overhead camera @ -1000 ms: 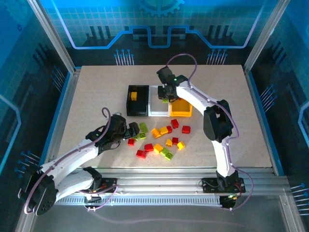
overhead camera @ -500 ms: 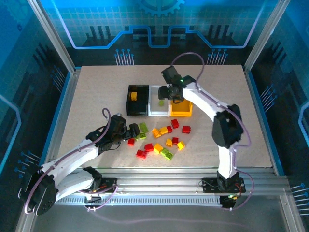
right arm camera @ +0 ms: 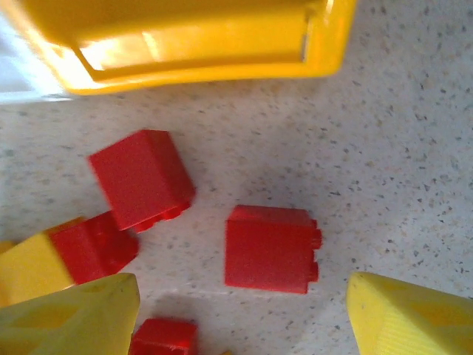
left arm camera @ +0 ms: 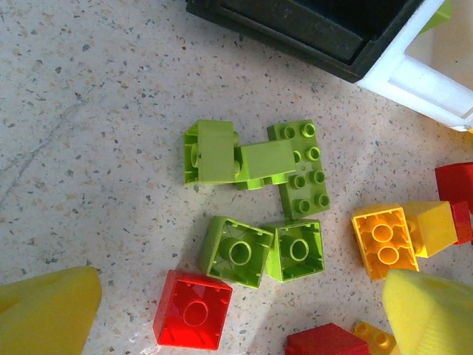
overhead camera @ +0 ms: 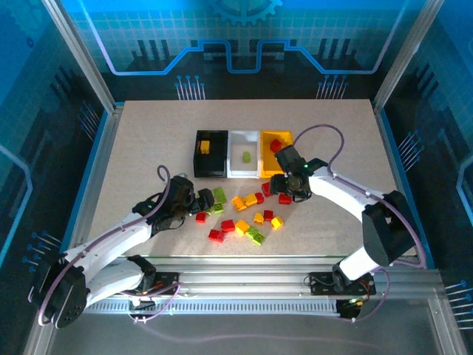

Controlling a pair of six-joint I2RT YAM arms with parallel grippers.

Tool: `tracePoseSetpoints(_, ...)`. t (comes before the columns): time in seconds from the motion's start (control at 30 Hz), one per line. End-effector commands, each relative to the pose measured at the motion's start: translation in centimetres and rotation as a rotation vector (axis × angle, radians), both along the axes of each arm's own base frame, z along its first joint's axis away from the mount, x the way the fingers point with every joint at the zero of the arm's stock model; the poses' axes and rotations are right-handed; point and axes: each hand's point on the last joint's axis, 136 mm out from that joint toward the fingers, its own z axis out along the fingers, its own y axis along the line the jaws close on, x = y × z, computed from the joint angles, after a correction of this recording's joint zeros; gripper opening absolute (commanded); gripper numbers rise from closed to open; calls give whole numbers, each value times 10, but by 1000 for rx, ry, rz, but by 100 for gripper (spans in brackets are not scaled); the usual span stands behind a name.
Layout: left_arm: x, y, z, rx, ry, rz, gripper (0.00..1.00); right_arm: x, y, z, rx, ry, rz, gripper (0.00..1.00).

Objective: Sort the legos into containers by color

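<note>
Legos [overhead camera: 240,201] lie scattered on the surface [overhead camera: 148,148] for you, a loose mix of red, yellow-orange and lime green just in front of the three bins. At the back, side by side, you have the black bin [overhead camera: 210,174] with a yellow brick [overhead camera: 205,146] inside, the white bin [overhead camera: 244,174] holding a single lime brick [overhead camera: 246,157], and the yellow-orange bin [overhead camera: 266,171] with a red one [overhead camera: 276,146] in it.

Your left claw [overhead camera: 203,201] hangs low over the left end of the pile, spread wide with nothing in its grip. Through its wrist camera, the left claw [left arm camera: 236,314] frames a knot of lime green bricks [left arm camera: 251,159], two more lime ones lying studs-down [left arm camera: 236,251] and a red square brick [left arm camera: 192,309] near the left finger [left arm camera: 44,310]. The corners of the black bin [left arm camera: 310,29] and the white bin [left arm camera: 414,74] sit at the top.

Your right claw [overhead camera: 284,188] is low, just in front of the yellow-orange bin, jaws apart and empty. From its wrist, the right claw [right arm camera: 244,310] has a red brick [right arm camera: 270,248] resting on the surface between its fingers [right arm camera: 410,318], touching neither. A second red brick [right arm camera: 140,177] lies tilted to the left, and the yellow-orange bin [right arm camera: 199,44] is along the top.
</note>
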Motion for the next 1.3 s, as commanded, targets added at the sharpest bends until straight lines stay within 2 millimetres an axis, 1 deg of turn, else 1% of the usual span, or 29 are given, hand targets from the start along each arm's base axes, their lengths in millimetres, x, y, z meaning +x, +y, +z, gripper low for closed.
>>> tracePoseSetpoints(0.0,-6,-1,-8,-7,30,-3,99,14,-3,-11,2,-9,-47,74)
tracePoseSetpoints(0.17,-7,1,-10,-1,37,3,99,12,-12,-37,-44,56,-73,70)
tracePoseSetpoints(0.3,-7,1,-9,3,35,3,99,8,-18,-49,-73,94,-85,65)
tracePoseSetpoints(0.47,-6,2,-9,8,32,6,99,2,-18,-57,-72,119,-78,51)
tracePoseSetpoints(0.53,-5,2,-9,8,32,5,99,1,-16,-54,-60,112,-73,45)
tracePoseSetpoints(0.63,-6,1,-10,8,38,5,99,1,-15,-43,-43,81,-60,38)
tracePoseSetpoints(0.73,-5,1,-10,6,36,0,99,3,-13,-19,-23,24,-39,34)
tracePoseSetpoints(0.87,-5,-1,-8,4,32,-8,99,13,-5,28,31,-71,5,33)
tracePoseSetpoints(0.9,-4,-1,-8,2,32,-8,99,18,-1,42,44,-98,23,33)
tracePoseSetpoints(1.0,-4,-2,-7,-2,31,-8,99,37,6,70,40,-154,48,34)
tracePoseSetpoints(1.1,-5,-2,-8,-3,34,-7,99,60,10,79,17,-174,48,35)
tracePoseSetpoints(1.17,-6,-2,-9,-5,39,-7,99,77,11,78,-9,-182,36,35)
tracePoseSetpoints(1.23,-7,-3,-10,-7,44,-13,99,98,11,72,-45,-176,17,36)
tracePoseSetpoints(1.27,-7,-3,-11,-5,47,-15,99,109,12,74,-50,-183,6,36)
